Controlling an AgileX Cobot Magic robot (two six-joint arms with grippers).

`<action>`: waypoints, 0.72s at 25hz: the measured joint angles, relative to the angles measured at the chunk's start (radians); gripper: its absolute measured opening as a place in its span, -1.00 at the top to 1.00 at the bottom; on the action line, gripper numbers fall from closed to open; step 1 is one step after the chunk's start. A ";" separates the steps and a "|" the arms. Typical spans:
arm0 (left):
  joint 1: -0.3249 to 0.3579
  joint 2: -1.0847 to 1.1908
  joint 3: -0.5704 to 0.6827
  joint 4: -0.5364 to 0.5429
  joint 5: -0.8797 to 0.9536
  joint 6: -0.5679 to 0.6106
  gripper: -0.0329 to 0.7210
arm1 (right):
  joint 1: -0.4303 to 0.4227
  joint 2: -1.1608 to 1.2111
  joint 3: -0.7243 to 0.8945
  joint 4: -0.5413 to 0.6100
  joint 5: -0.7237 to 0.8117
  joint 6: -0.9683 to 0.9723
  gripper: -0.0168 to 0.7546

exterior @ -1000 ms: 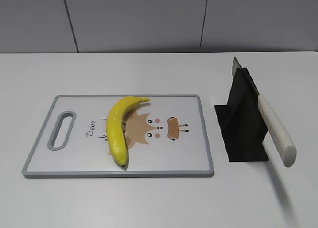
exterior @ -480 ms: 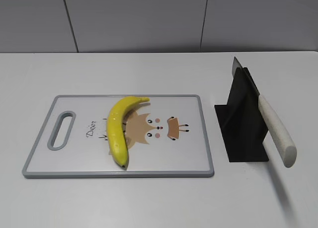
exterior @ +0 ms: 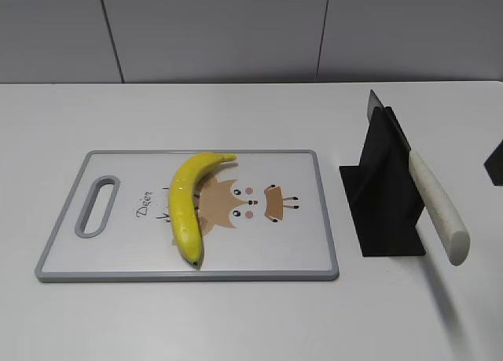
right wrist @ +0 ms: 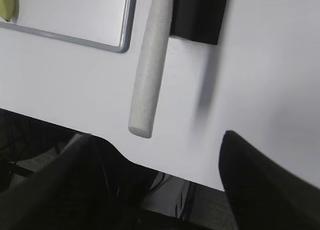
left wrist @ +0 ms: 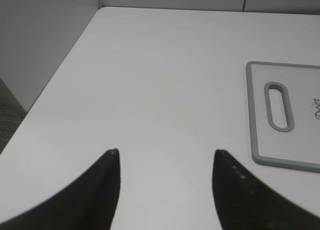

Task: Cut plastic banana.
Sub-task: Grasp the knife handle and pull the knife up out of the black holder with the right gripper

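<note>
The plastic banana (exterior: 187,202) lies curved on a white cutting board (exterior: 299,243), stem toward the back. Its tip just shows in the right wrist view (right wrist: 7,4). A knife with a white handle (exterior: 437,208) leans in a black stand (exterior: 385,196) right of the board. My right gripper (right wrist: 157,135) is open and empty, hovering over the table's front edge just below the knife handle (right wrist: 150,64). Only a dark bit of it (exterior: 495,163) shows at the exterior view's right edge. My left gripper (left wrist: 165,157) is open and empty above bare table, left of the board (left wrist: 257,115).
The table's left edge and far corner (left wrist: 97,9) are near the left gripper. The table's front edge (right wrist: 175,172) runs under the right gripper, with dark floor below. A grey wall stands behind the table.
A dark part of my right gripper has come into the exterior view at the right edge. The banana, board and knife have not moved.
</note>
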 joint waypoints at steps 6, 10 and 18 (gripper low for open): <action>0.000 0.000 0.000 0.000 0.000 0.000 -0.61 | 0.125 0.123 -0.023 -0.060 -0.080 0.062 -0.57; 0.000 0.000 0.000 0.000 0.000 0.000 -0.61 | 0.177 0.207 -0.023 -0.147 -0.119 0.158 -0.55; 0.000 0.000 0.000 0.000 0.000 0.000 -0.61 | 0.185 0.353 -0.023 -0.169 -0.162 0.192 -0.45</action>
